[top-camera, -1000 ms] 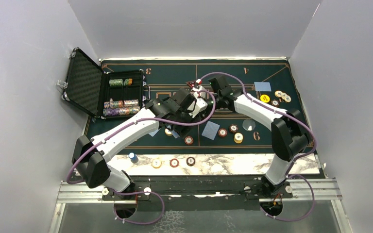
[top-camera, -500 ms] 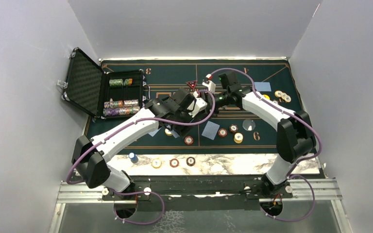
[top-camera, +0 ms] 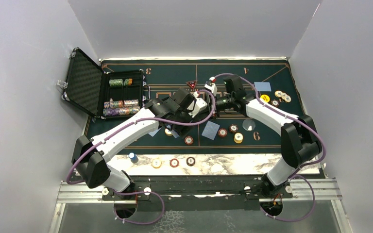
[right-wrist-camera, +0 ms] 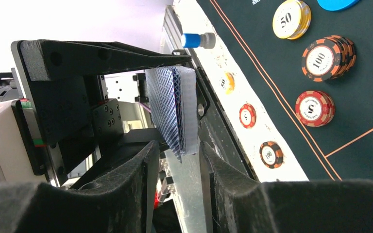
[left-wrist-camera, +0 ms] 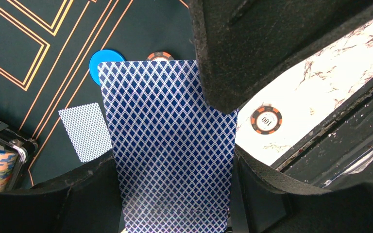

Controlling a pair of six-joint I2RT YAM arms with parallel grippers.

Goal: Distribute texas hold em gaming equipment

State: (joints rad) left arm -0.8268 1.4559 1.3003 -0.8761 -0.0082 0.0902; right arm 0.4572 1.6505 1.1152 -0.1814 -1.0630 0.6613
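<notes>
A deck of blue-backed playing cards (left-wrist-camera: pixel 170 145) is held above the green mat, and my left gripper (left-wrist-camera: pixel 175 194) is shut on it. My right gripper (right-wrist-camera: pixel 177 150) faces it from the right. Its jaws stand a little apart on either side of the deck's (right-wrist-camera: pixel 177 109) free end, with gaps showing. In the top view the two grippers meet at mid-mat, left (top-camera: pixel 196 104) and right (top-camera: pixel 214 99). Single cards (top-camera: pixel 210 129) (top-camera: pixel 262 86), chips (top-camera: pixel 222 132) (top-camera: pixel 238 138) (top-camera: pixel 281 95), a clear disc (top-camera: pixel 248 124) and a red triangular marker (top-camera: pixel 192 84) lie on the mat.
An open black case (top-camera: pixel 80 80) with rows of chips stands at the left. Three chips (top-camera: pixel 174 162) and a small blue-capped item (top-camera: pixel 133 157) sit on the marble strip at the front. A blue disc (left-wrist-camera: pixel 106 57) and one card (left-wrist-camera: pixel 85 131) lie under the left arm.
The right arm swung its elbow out to the right and brought its gripper from near the red marker to the deck's end, its jaws narrowing. The left arm and deck stayed put.
</notes>
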